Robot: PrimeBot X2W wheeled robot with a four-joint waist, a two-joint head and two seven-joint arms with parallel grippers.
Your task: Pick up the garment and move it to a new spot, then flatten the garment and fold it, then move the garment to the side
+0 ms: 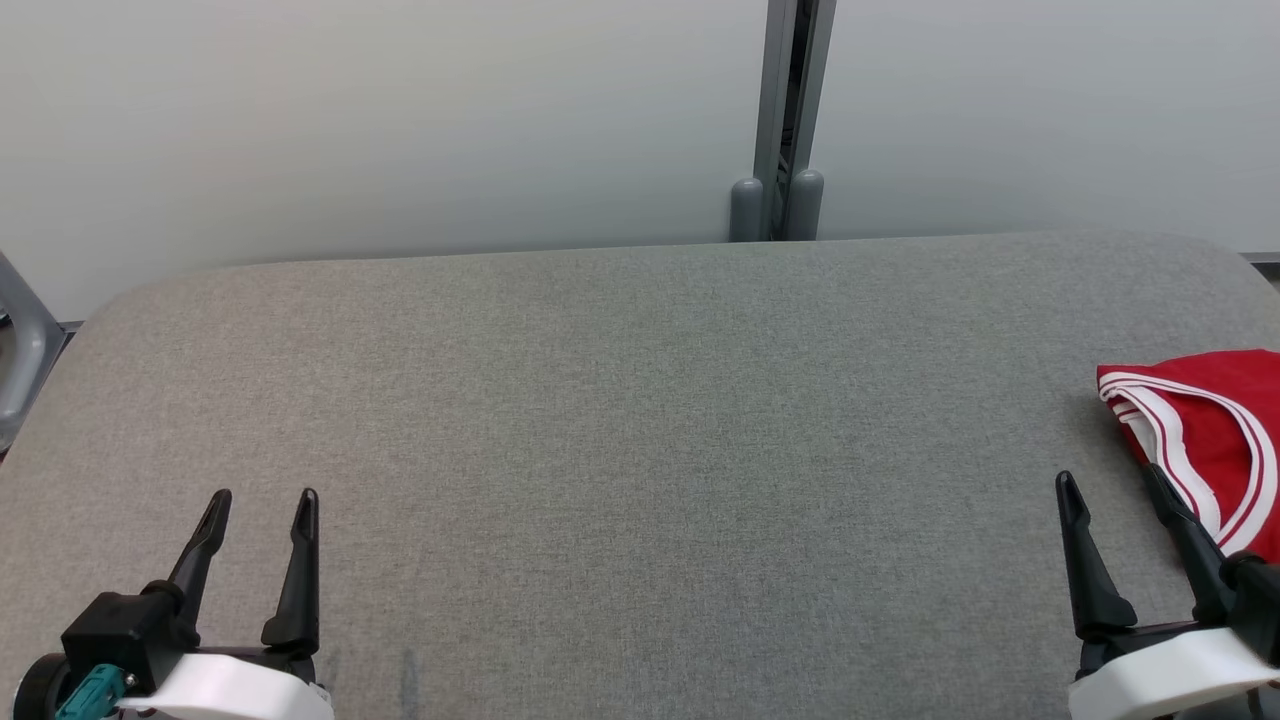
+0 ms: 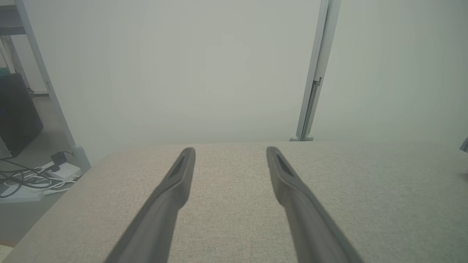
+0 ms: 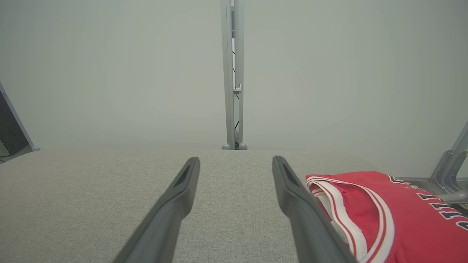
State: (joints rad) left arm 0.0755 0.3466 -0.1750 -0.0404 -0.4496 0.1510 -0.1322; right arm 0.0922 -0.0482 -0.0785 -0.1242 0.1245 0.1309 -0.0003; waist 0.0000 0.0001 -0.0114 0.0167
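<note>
The garment (image 1: 1210, 430) is a red jersey with white trim and dark lettering, lying folded at the right edge of the grey table (image 1: 640, 420); part of it runs out of the head view. In the right wrist view the garment (image 3: 395, 215) lies just right of my right finger. My right gripper (image 1: 1110, 485) hovers open at the lower right, its right finger overlapping the jersey's near edge, nothing between the fingers. My left gripper (image 1: 262, 497) stands open at the lower left over bare cloth; the left gripper (image 2: 230, 149) holds nothing.
A pale wall runs behind the table, with a grey post (image 1: 785, 120) at its far edge. Cables and a power strip (image 2: 33, 179) lie on the floor off the table's left side. A metal frame (image 3: 449, 171) stands beyond the jersey.
</note>
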